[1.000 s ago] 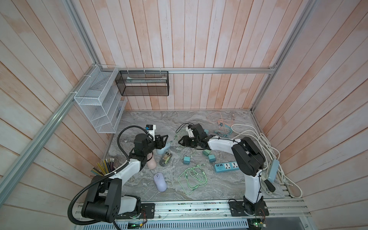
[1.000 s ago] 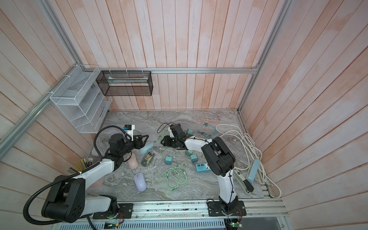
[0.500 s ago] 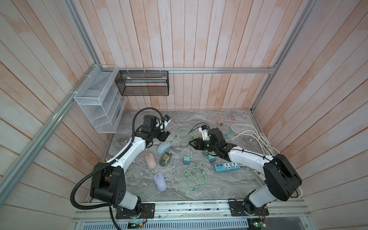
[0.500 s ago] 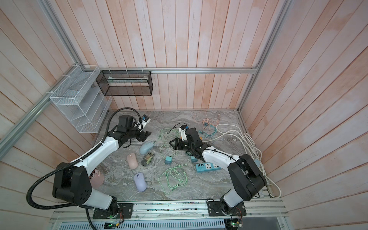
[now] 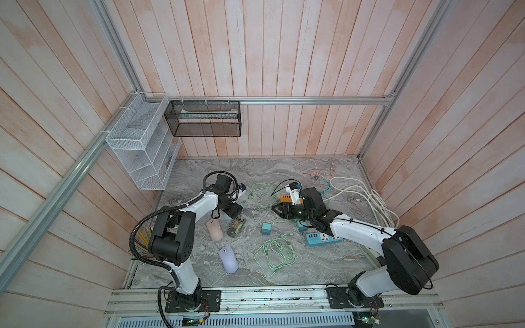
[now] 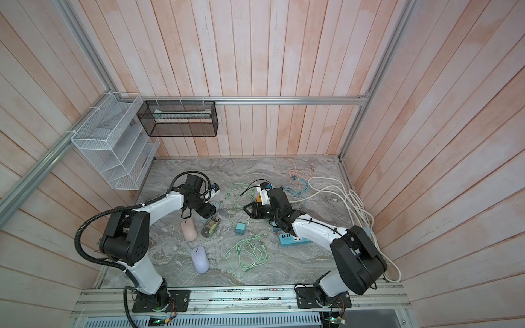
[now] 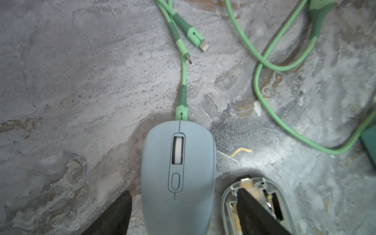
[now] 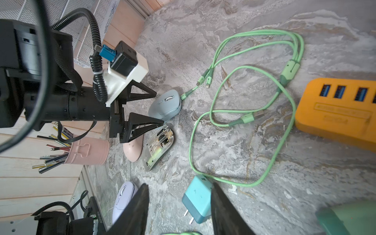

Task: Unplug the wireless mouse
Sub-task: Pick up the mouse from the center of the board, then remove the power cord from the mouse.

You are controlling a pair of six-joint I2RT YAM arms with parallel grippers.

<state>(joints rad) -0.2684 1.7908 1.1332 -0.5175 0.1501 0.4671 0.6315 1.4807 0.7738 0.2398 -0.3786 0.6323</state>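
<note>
The blue-grey plastic wireless mouse point(image 7: 179, 173) lies on the grey stone table point(image 7: 71, 81), left of the middle. The left arm's black fingers point(image 7: 116, 219) are wide open, one on each side of its back end. They hold nothing. One finger hangs over the see-through mouse point(image 8: 159, 145) just beside it.

The blue-grey mouse lies long-ways, in line with these fingers. Its front end points away from them, to the right. The green plug point(image 7: 181, 110) of a green cable point(image 7: 184, 75) sits in that end.

The right arm's black fingers point(image 8: 134, 215) are partly open and empty. They hang above a teal charger block point(image 8: 197, 200), well apart from the plug. So the left arm is nearer the mouse. I think the right arm must reach left for the plug.

Counting:
- Four mice: blue-grey, see-through, a pink mouse point(image 5: 214, 230) and a lilac mouse point(image 5: 228, 259).
- Two bunches of green cable: this one and a near bunch point(image 5: 274, 250).
- Two power strips: an orange power strip point(image 8: 335, 114) and a blue power strip point(image 5: 324, 238).
</note>
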